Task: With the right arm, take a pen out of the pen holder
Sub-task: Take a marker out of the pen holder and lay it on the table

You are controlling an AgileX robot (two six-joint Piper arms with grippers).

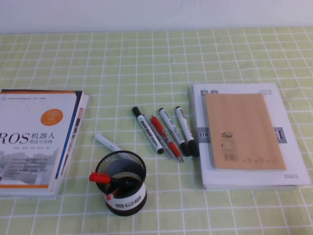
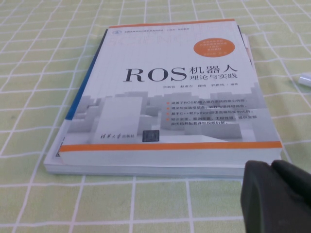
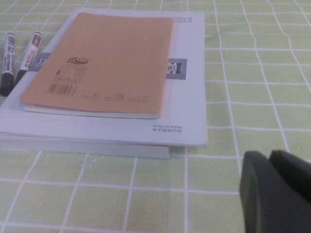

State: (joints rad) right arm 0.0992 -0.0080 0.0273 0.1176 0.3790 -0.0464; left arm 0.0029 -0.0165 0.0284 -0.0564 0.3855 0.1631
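Right claw (image 3: 269,160) clenched, empty, over desk (image 1: 195,58) beside notebook stack (image 3: 184,97). Left claw (image 2: 273,167) beside ROS book (image 2: 160,92); state: cannot tell. Black mesh pen holder (image 1: 141,182) upright, front centre. Red-capped pen (image 1: 105,177) leans inside, cap over left rim. Loose markers (image 1: 146,129) beyond.

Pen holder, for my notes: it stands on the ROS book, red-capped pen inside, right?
No: high view shows pen holder on the tablecloth beside the ROS book, red-capped pen inside. Left gripper near that book; right gripper near the white book.
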